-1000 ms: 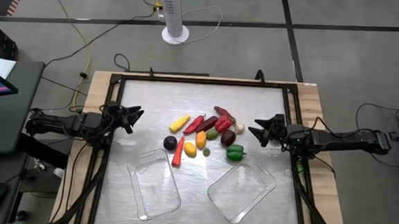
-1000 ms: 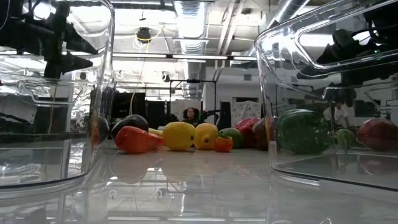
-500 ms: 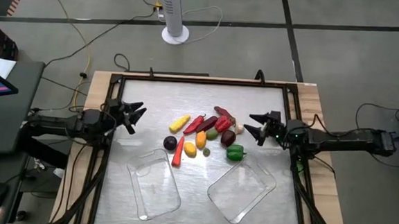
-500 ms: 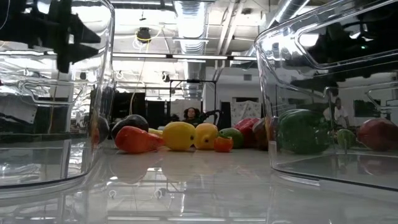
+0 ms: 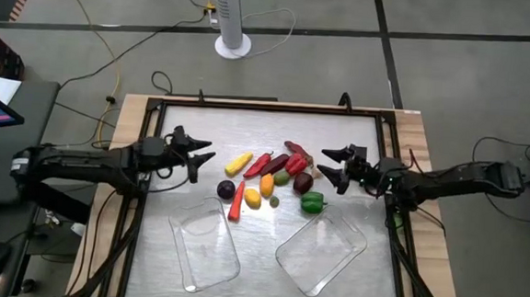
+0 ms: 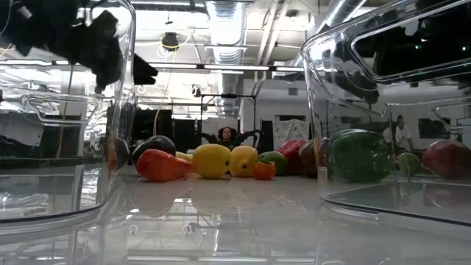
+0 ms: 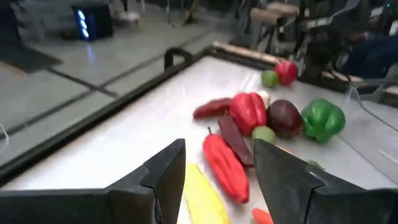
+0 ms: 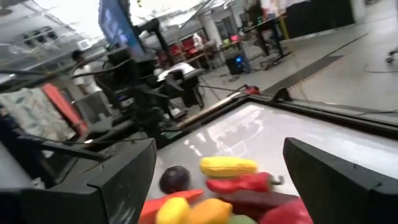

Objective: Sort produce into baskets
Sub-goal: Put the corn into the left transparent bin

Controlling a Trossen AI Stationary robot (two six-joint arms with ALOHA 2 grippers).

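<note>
On counter (image 5: pixel 358 136) centre, produce (image 5: pixel 272 178) heaped, pieces overlapping, hard to separate. Baskets (image 5: pixel 206 244) near front, plainly visible. Left claw (image 5: pixel 197 155) and right claw (image 5: pixel 327 163) both spread, flanking heap.

produce (image 5: pixel 272 178): clustered mid-table | baskets (image 5: pixel 205 247) (image 5: pixel 320 253): empty, near edge

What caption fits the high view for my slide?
Open left gripper and right gripper flank the toy produce pile above two empty clear plastic trays.
</note>
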